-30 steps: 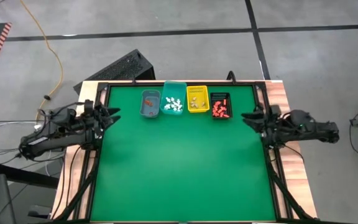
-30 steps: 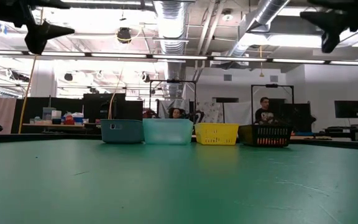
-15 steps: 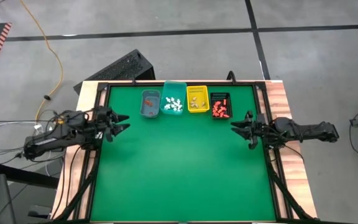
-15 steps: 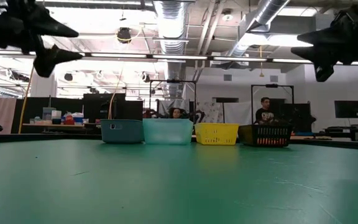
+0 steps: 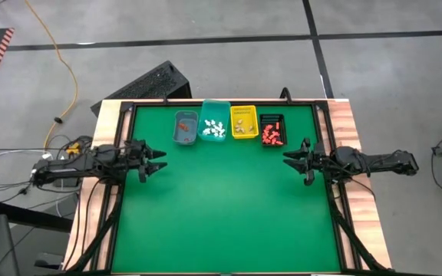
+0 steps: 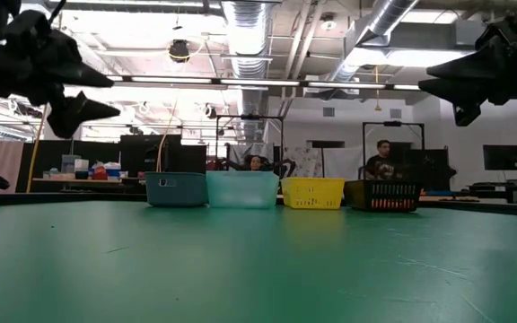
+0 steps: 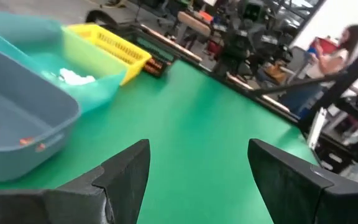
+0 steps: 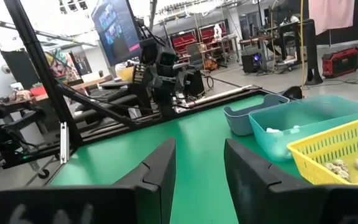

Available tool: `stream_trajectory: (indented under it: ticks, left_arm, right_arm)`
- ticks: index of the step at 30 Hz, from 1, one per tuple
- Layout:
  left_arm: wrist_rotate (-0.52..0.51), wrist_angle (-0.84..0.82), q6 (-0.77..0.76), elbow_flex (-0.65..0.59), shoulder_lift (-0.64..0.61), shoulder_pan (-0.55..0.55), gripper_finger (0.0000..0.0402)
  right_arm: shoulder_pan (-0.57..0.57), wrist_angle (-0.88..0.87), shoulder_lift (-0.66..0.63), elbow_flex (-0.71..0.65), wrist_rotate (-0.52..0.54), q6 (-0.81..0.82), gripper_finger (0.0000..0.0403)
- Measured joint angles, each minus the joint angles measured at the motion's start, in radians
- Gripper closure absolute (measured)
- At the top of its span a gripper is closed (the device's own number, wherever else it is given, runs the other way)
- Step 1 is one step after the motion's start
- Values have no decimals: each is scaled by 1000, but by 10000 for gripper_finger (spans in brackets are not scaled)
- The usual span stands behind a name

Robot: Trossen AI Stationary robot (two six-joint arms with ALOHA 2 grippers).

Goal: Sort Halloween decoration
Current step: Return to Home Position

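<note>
The Halloween decoration pieces lie in four small bins in a row at the table's far edge. A few orange ones (image 5: 184, 125) rest in the blue bin (image 5: 186, 136). White ones (image 5: 214, 128) fill the teal bin (image 5: 215, 106), tan ones (image 5: 242, 123) the yellow bin (image 5: 244, 134), and orange-red ones (image 5: 272, 135) the black bin (image 5: 272, 117). My left gripper (image 5: 162, 159) hangs open above the table's left side, nearer than the blue bin. My right gripper (image 5: 286, 159) hangs open above the right side, nearer than the black bin. Both hold nothing.
The green table top (image 5: 221, 207) spreads between the arms and toward the near edge, inside a black frame (image 5: 338, 199). A black box lies on the floor beyond the far edge. People (image 6: 382, 160) sit in the room behind the table.
Both arms have reached inward from the table's sides. The left gripper has moved toward the right edge and the right gripper toward the left edge, and both have come down a little. Nothing in the bins has moved.
</note>
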Motion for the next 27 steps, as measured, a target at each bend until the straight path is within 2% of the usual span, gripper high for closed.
stream_trajectory:
  ticks: [4, 12, 17, 27]
  left_arm:
    - [-22, 60, 8, -35, 3, -53, 141]
    - [-101, 60, 31, -35, 2, -131, 141]
    - [-152, 61, 28, -34, 2, -135, 141]
    - [-147, 59, 38, -34, 2, -135, 141]
  right_arm:
    - [0, 0, 0, 0, 0, 0, 264]
    - [-1, -11, 2, -1, -2, -23, 264]
    - [-1, -15, 8, -1, -4, -136, 264]
    - [-1, -17, 8, -2, -5, -142, 264]
